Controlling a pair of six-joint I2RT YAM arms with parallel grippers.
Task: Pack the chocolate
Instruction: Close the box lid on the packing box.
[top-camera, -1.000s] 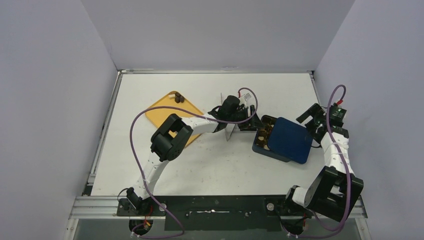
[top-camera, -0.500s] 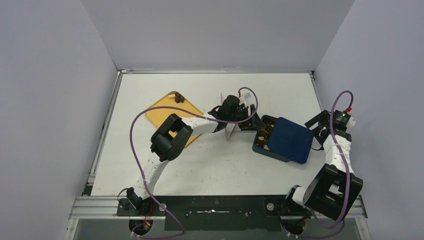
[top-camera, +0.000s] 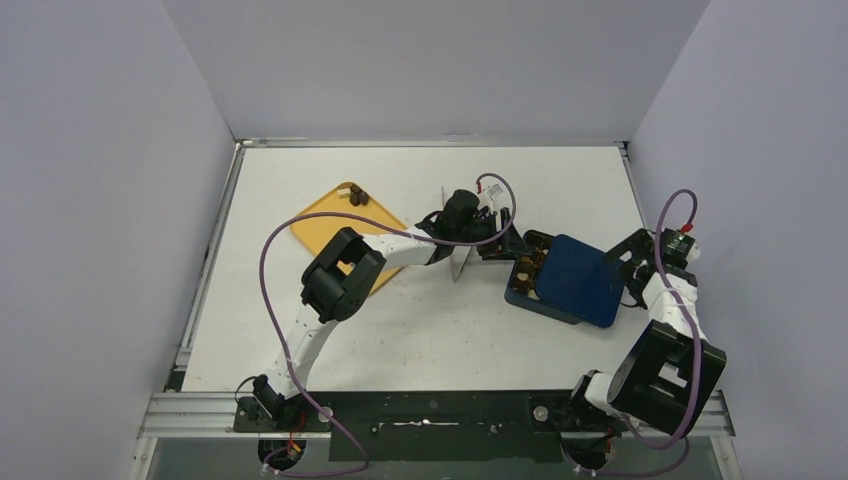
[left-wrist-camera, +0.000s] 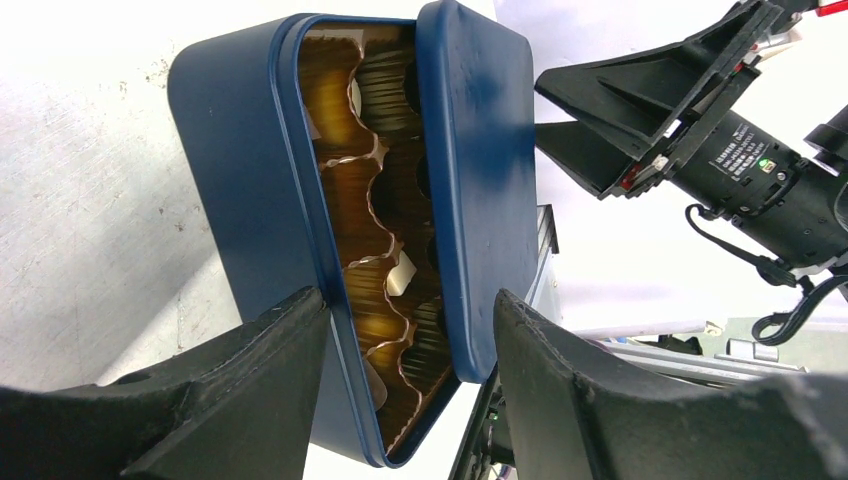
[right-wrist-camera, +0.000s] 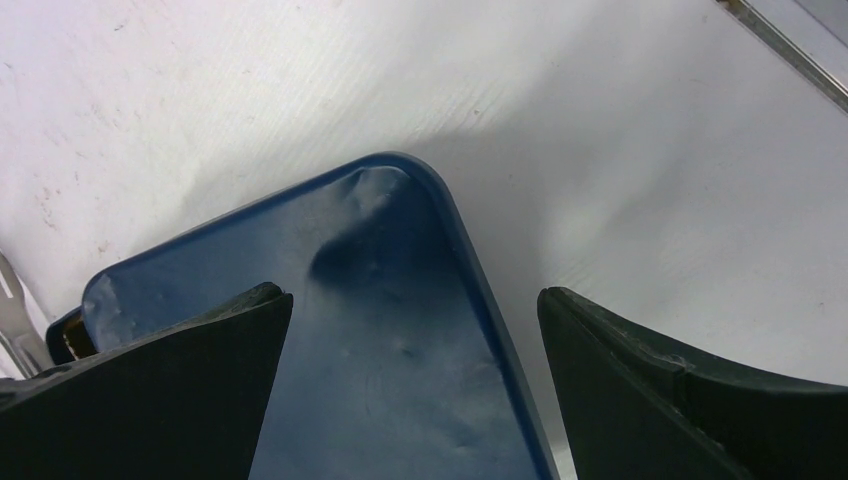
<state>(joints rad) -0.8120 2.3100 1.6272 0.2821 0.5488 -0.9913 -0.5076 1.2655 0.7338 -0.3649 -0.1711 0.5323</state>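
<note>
right gripper (right-wrist-camera: 412, 305) just swung in, jaws wide open and empty, straddling a corner of the skewed dark-blue flat lid (top-camera: 577, 277); left gripper (left-wrist-camera: 410, 305) half-open, gripping nothing, at the uncovered end of the dark-blue rectangular tin (left-wrist-camera: 230, 150); brown chocolate pieces (top-camera: 357, 196) sit well off to its left, so packing looks unfinished.

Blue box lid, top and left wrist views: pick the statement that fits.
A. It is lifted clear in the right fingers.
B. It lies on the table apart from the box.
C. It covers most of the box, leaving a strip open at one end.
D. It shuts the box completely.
C: the lid sits over most of the box, and gold compartments show in the uncovered strip at one end.
</note>
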